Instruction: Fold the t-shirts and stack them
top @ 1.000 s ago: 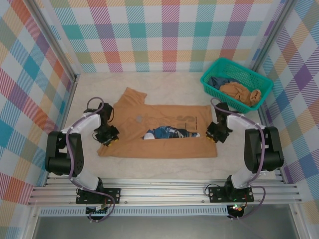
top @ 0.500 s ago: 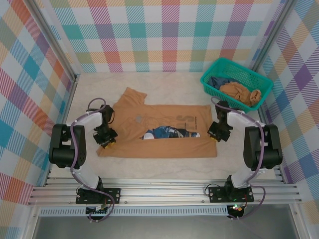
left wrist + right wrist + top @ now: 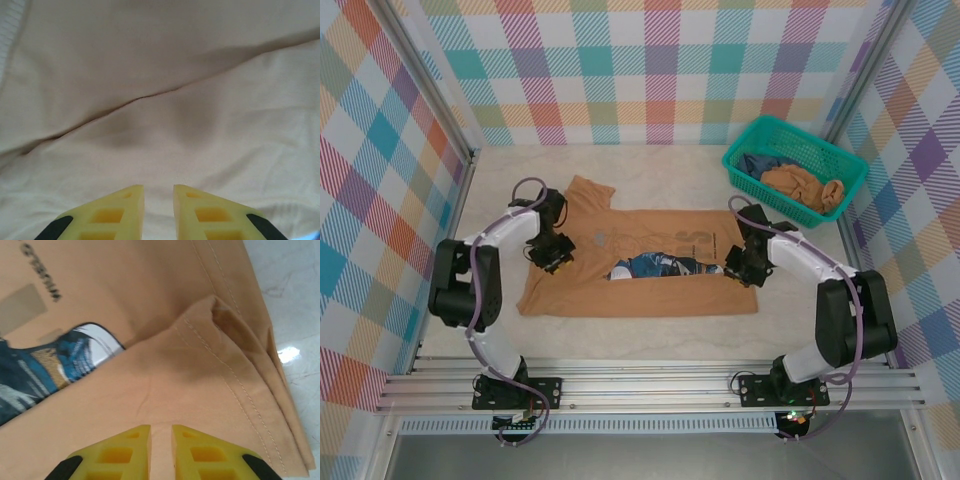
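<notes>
Two arms reach in from the near edge toward one tan t-shirt (image 3: 650, 297) spread sideways on the pale marbled tabletop (image 3: 650, 170). Its sleeve (image 3: 586, 192) points to the back at the left and its hem (image 3: 748, 270) lies at the right.

The left arm (image 3: 460, 295) rises from its base, bends at a black elbow out by the left wall, and sends its white forearm forward and inward. Its wrist turns down so that the left tool (image 3: 552, 256) points at the shirt's left part, just in front of the sleeve. From the left wrist, the left tool (image 3: 159, 187) hangs close over smooth tan cloth (image 3: 175, 75) crossed by one slanting crease. Its yellow fingers (image 3: 112, 215) stand a narrow slit apart with no cloth between them.

Mid-shirt, the near long edge is folded up over the chest and half covers the blue and white print (image 3: 655, 266).

The right arm (image 3: 855, 325) bends at its elbow near the right wall and angles its forearm inward. The right tool (image 3: 740, 268) points down at the hem end. The right wrist view shows that tool (image 3: 161, 427) over the folded flap (image 3: 200, 390), fingers slightly apart and gripping nothing. The print (image 3: 45, 370) is at the left and the stitched hem corner lies doubled at the right.

At the back right stands a teal mesh basket (image 3: 756, 186), close behind the spread shirt. It holds a second t-shirt (image 3: 800, 185), crumpled, beside a dark cloth (image 3: 755, 163).
</notes>
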